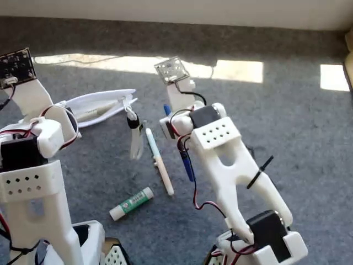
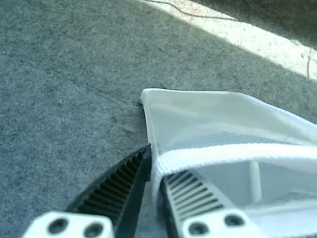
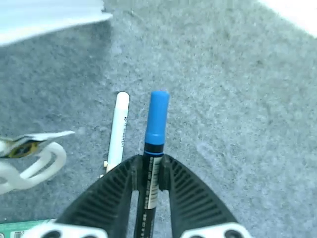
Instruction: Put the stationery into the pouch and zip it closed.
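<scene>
The white mesh pouch [image 1: 102,104] is held up over the grey carpet at the left, and my left gripper [image 1: 67,112] is shut on its near end. The left wrist view shows the ribbed fingers [image 2: 130,179] pinching the pouch's [image 2: 213,124] white edge band. My right gripper [image 3: 148,166] is shut on a blue marker [image 3: 157,116], held low over the carpet with its cap pointing away; from above, the marker [image 1: 188,164] runs under the right gripper [image 1: 170,122]. A white pen [image 1: 159,160] lies just left of it, and a green-labelled glue stick [image 1: 131,202] lies nearer the front.
A white loop with a dark tag [image 1: 133,126] lies between the pouch's open end and the white pen [image 3: 118,128]. Sunlit patches [image 1: 237,70] cross the carpet at the back. Open carpet stretches to the right of the right arm.
</scene>
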